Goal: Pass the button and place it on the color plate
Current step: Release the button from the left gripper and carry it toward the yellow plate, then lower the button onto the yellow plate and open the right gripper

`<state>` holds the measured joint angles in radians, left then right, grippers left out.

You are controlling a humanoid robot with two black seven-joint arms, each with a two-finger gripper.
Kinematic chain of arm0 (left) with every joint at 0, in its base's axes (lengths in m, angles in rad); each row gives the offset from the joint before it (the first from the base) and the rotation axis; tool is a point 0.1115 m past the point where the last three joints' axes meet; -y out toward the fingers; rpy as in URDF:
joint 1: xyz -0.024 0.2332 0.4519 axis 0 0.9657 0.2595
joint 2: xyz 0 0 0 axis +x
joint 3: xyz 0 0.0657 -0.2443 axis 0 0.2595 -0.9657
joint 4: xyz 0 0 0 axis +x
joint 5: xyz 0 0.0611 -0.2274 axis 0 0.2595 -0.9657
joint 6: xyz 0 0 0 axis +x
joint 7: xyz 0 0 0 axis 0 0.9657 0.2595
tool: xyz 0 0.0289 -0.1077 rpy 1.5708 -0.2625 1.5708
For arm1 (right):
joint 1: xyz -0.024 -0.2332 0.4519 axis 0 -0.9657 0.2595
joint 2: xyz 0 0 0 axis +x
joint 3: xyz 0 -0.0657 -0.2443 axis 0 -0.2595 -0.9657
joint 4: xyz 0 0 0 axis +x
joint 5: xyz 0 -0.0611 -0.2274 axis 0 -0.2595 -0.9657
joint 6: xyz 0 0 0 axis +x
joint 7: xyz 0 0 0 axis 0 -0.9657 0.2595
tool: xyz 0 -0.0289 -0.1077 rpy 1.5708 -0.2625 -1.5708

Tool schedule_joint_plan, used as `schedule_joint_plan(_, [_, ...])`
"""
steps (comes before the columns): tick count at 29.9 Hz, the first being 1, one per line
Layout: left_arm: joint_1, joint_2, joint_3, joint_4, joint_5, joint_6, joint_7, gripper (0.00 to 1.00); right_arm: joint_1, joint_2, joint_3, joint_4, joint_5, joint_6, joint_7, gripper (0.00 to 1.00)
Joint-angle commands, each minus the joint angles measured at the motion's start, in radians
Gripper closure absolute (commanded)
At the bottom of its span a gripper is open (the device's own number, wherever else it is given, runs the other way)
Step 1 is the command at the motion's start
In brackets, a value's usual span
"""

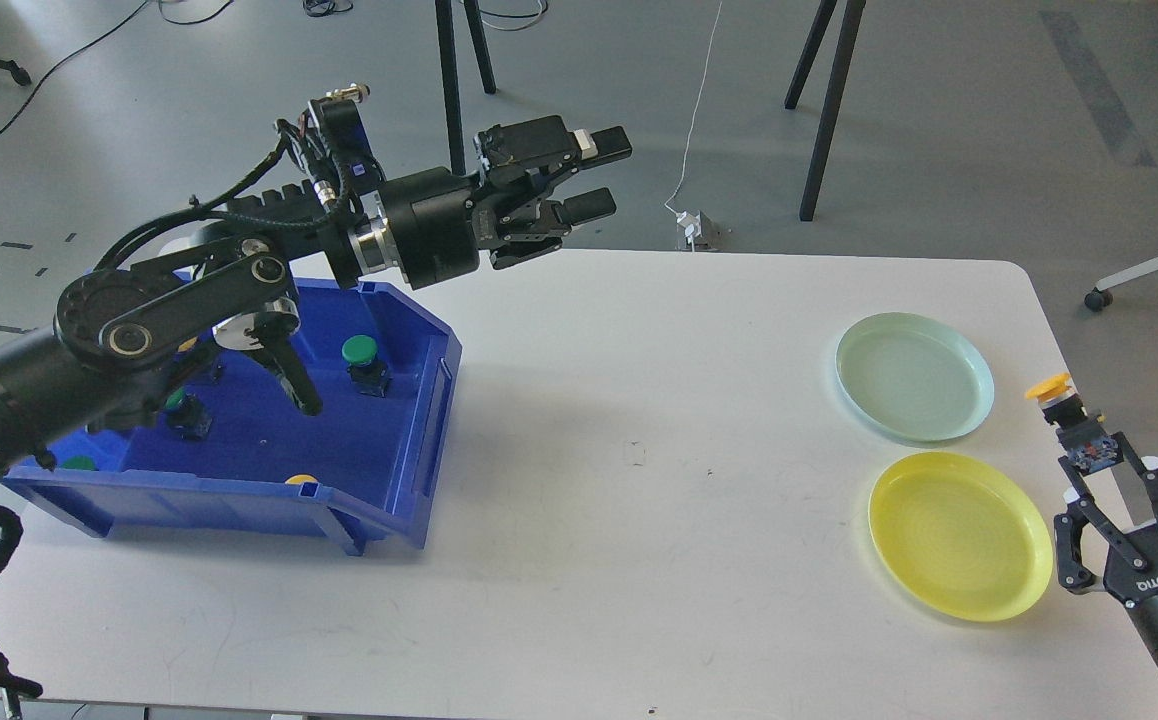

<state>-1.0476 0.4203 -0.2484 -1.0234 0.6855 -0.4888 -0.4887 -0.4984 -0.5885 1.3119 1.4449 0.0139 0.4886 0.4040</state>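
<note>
My right gripper point(1099, 468) is at the table's right edge, shut on the dark base of a yellow-capped button point(1052, 386) that points up and away from me. It holds the button just right of the yellow plate point(959, 534) and below-right of the pale green plate point(914, 375). My left gripper point(604, 175) is open and empty, held high above the table's far edge, beyond the blue bin point(409, 470).
The blue bin at the left holds several green-capped buttons point(361, 351) and a yellow one point(301, 479) near its front wall. My left arm's elbow hangs over the bin. Black stand legs point(832, 95) rise behind the table.
</note>
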Motion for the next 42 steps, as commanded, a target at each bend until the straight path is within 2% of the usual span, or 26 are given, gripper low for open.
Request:
schedule_joint_plan(1, [0.0, 0.0, 0.001, 0.0, 0.0, 0.0, 0.0, 0.21, -0.086, 0.019, -0.008, 0.006, 0.098, 0.0, -0.004, 0.87])
schedule_joint_plan(5, [0.0, 0.0, 0.0, 0.0, 0.0, 0.0, 0.0, 0.21, -0.098, 0.042, -0.016, 0.009, 0.112, -0.01, -0.008, 0.87])
schedule_joint_plan(10, [0.0, 0.0, 0.0, 0.0, 0.0, 0.0, 0.0, 0.21, -0.077, 0.072, -0.039, 0.048, 0.112, -0.191, -0.017, 0.87])
schedule_joint_plan(16, [0.0, 0.0, 0.0, 0.0, 0.0, 0.0, 0.0, 0.21, 0.061, 0.072, -0.163, 0.046, 0.112, -0.367, -0.04, 0.84])
schedule_joint_plan(22, [0.0, 0.0, 0.0, 0.0, -0.001, 0.001, 0.0, 0.21, 0.095, 0.09, -0.198, 0.046, 0.113, -0.41, -0.042, 0.82])
schedule_joint_plan(24, [0.0, 0.0, 0.0, 0.0, -0.007, 0.001, 0.0, 0.21, 0.095, 0.105, -0.2, 0.042, 0.113, -0.423, -0.045, 0.73])
schedule_joint_plan(27, [0.0, 0.0, 0.0, 0.002, -0.014, 0.001, 0.0, 0.21, 0.092, 0.119, -0.198, 0.043, 0.115, -0.432, -0.043, 0.54])
schedule_joint_plan(29, [0.0, -0.002, 0.0, 0.005, -0.015, 0.001, 0.0, 0.21, 0.089, 0.128, -0.198, 0.048, 0.115, -0.43, -0.043, 0.39])
schedule_joint_plan(31, [0.0, 0.0, 0.0, 0.008, -0.029, 0.002, 0.0, 0.21, 0.084, 0.133, -0.189, 0.055, 0.116, -0.417, -0.043, 0.18])
schedule_joint_plan(33, [0.0, 0.0, 0.0, 0.008, -0.05, 0.007, 0.0, 0.2, 0.083, 0.13, -0.175, 0.071, 0.123, -0.413, -0.043, 0.1])
schedule_joint_plan(34, [-0.002, 0.0, 0.0, 0.008, -0.061, 0.01, 0.0, 0.16, 0.083, 0.127, -0.168, 0.081, 0.123, -0.407, -0.043, 0.05])
schedule_joint_plan(36, [0.0, 0.002, 0.0, 0.008, -0.08, 0.015, 0.0, 0.02, 0.083, 0.121, -0.143, 0.1, 0.123, -0.386, -0.043, 0.02])
schedule_joint_plan(40, [0.015, 0.035, 0.0, -0.001, -0.086, 0.007, 0.0, 0.01, 0.084, 0.108, -0.082, 0.146, 0.123, -0.334, -0.048, 0.02])
schedule_joint_plan(42, [0.037, 0.095, -0.008, -0.01, -0.086, 0.003, 0.0, 0.01, 0.1, 0.078, -0.048, 0.155, 0.123, -0.311, -0.065, 0.02])
